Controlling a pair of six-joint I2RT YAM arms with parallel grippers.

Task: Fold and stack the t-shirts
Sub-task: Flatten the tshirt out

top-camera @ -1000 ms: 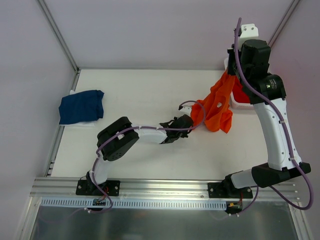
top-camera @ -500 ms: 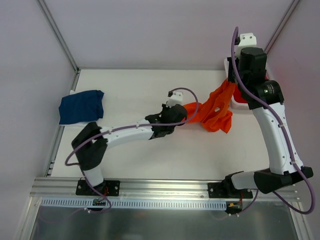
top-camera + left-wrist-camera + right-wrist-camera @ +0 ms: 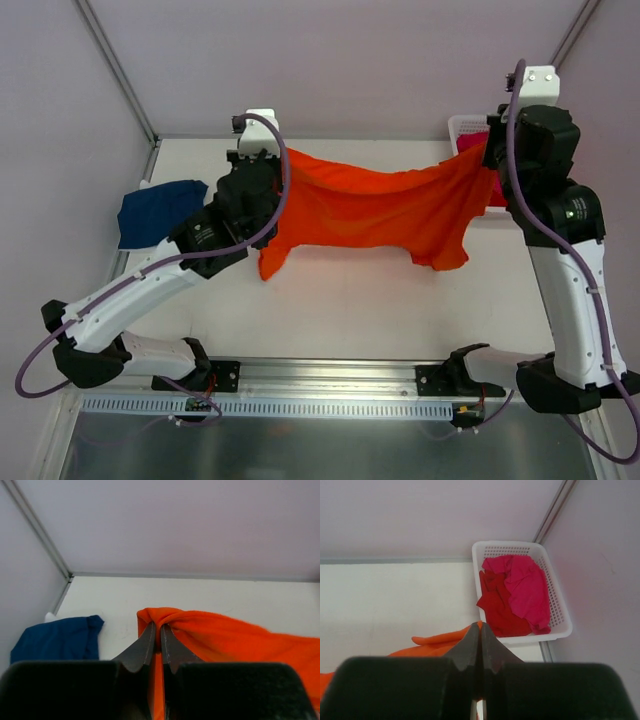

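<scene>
A bright orange t-shirt (image 3: 375, 210) hangs stretched wide above the table between my two grippers. My left gripper (image 3: 272, 160) is shut on its left corner, where the cloth bunches round the fingertips (image 3: 159, 630). My right gripper (image 3: 488, 152) is shut on the shirt's right corner, and a sliver of orange (image 3: 480, 624) shows at the tips. A folded navy blue t-shirt (image 3: 162, 212) lies at the table's left edge, also seen as a blue heap (image 3: 57, 640) in the left wrist view. Magenta-pink and red t-shirts (image 3: 517, 592) lie crumpled in the basket.
The white lattice basket (image 3: 557, 607) stands at the table's back right corner, partly hidden behind my right arm in the top view. Grey walls with metal rails (image 3: 120, 75) close the back and sides. A metal rail (image 3: 330, 375) runs along the near edge.
My left gripper has pulled the orange shirt's corner far left and toward the back. The right gripper rose a little. The shirt went from a bunched heap to a wide spread.
</scene>
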